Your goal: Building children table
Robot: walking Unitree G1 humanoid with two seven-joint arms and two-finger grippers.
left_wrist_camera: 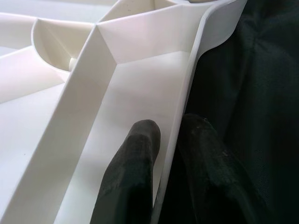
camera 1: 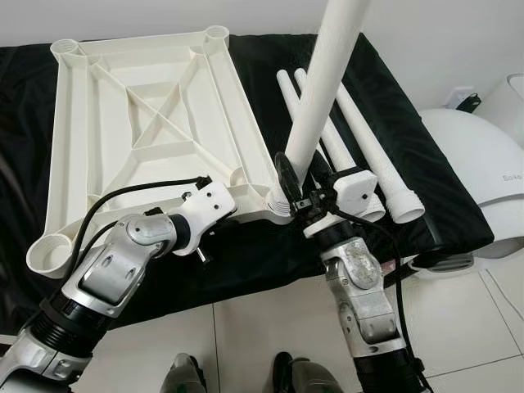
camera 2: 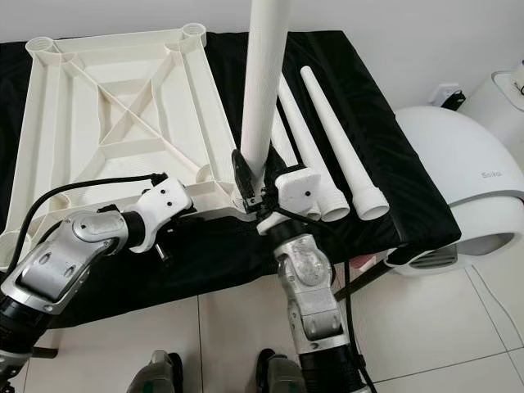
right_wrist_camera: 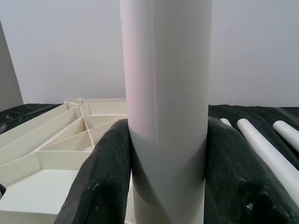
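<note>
One upright leg, three lying legs, one tabletop.

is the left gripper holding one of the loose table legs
No, the left gripper is clamped on the rim of the upturned tabletop, one finger inside and one outside, while the right gripper holds the upright leg.

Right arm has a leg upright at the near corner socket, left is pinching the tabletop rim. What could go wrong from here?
1. The upright leg is tall and the right gripper grips it low, so it may tilt and bind in the socket.
2. The left gripper pinches only the thin rim of the tabletop; it could slip, and the tabletop slide on the black cloth.
3. The loose legs lie beside the arm and might get knocked.
</note>
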